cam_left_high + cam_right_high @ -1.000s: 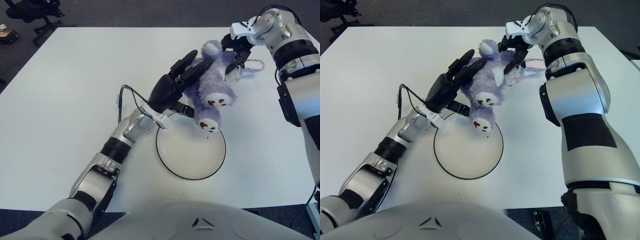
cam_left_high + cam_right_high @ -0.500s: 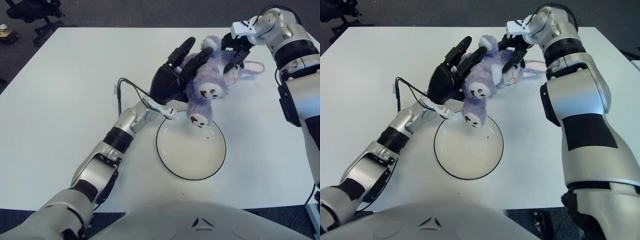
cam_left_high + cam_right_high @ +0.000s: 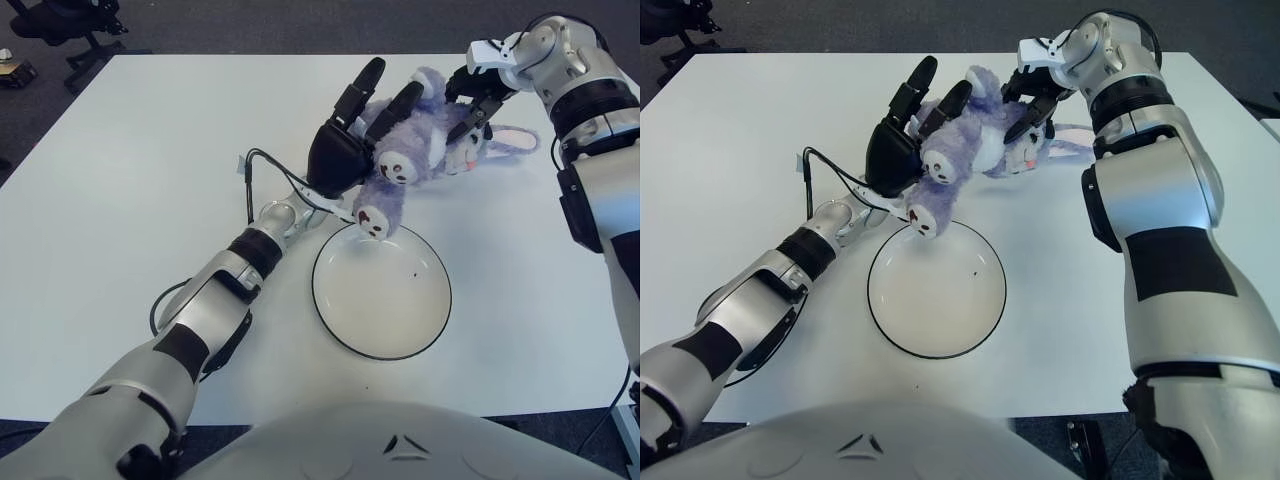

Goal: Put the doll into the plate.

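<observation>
Fingers first: on my left hand two of them stand straight and spread, pointing up past the doll, while the black palm presses against the doll's left flank, so I read it as cupping the doll from the side, not closed round it. The doll is a purple plush held up in the air between my hands; one round foot with a dark mark hangs over the plate's far rim and the second foot sits a little higher beside my left palm. Whether the foot touches the rim I cannot tell. The plate is white with a thin dark edge, and a tiny dark speck lies inside it. To the right of the doll, my right hand comes down from above onto the head end, its dark fingers curled narrowly into the plush near the face, with a pale pink-lined ear sticking out to the right of them. The plate sits on a white table. Beyond the table's far edge, well behind the plate, the floor is dark grey, and a black chair base shows at the far left corner.
</observation>
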Robot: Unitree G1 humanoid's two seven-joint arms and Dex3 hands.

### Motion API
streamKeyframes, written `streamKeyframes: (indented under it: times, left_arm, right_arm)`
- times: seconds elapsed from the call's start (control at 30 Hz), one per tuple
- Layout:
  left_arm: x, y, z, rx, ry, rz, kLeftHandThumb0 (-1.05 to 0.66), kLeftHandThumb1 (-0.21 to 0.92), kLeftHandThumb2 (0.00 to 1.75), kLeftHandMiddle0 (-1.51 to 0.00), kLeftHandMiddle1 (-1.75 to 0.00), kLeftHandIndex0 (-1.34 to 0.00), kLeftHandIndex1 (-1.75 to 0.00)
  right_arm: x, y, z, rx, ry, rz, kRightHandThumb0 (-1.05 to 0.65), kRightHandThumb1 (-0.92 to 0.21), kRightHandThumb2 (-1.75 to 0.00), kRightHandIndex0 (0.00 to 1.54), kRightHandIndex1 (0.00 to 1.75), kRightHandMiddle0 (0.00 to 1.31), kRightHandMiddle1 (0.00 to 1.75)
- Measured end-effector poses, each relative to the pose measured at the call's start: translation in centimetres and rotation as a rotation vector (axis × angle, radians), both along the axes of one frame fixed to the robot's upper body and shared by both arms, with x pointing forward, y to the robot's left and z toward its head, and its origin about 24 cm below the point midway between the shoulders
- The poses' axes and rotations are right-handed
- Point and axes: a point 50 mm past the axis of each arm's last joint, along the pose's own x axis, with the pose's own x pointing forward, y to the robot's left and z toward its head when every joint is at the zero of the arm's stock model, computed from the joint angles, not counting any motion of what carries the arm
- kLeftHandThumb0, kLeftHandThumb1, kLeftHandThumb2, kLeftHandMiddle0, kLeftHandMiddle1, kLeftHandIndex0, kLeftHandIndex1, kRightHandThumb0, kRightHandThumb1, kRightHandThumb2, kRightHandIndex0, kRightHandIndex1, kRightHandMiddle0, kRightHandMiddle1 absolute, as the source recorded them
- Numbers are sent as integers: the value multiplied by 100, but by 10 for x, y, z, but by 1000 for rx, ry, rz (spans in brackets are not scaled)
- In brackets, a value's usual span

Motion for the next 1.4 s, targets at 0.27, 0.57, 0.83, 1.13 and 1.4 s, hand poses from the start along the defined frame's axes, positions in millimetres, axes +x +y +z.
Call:
streamKeyframes:
  times: [0.27, 0.57, 0.83, 1.13, 1.4]
  left_arm:
    - [-1, -3, -1, -3, -4, -74, -26, 85, 0, -18, -3, -29, -3]
    - [-3, -8, 0, -21, 4, -170, -26, 86, 0, -44, -20, -60, -10]
    - [-5, -11, 3, -34, -16, -232, -36, 92, 13, -25, -161, -60, -121]
    - [-7, -13, 6, -37, 32, -332, -37, 68, 80, -53, -174, -37, -171]
    - [-6, -14, 4, -26, 61, -338, -38, 63, 89, -61, -175, -37, -174]
  right_arm:
    - [0, 0, 1, 25, -8, -1, -37, -92, -15, 90, 175, 59, 133]
    - [-1, 3, 7, 13, -125, 110, -38, -72, -73, 93, 175, 39, 168]
    - [-1, -3, 7, 71, -68, 47, -40, -60, -94, 92, 175, 41, 174]
    - [-1, -5, 6, 94, -53, 16, -40, -58, -96, 91, 175, 41, 175]
    - [0, -6, 2, 99, -63, 11, -40, -58, -96, 91, 175, 41, 175]
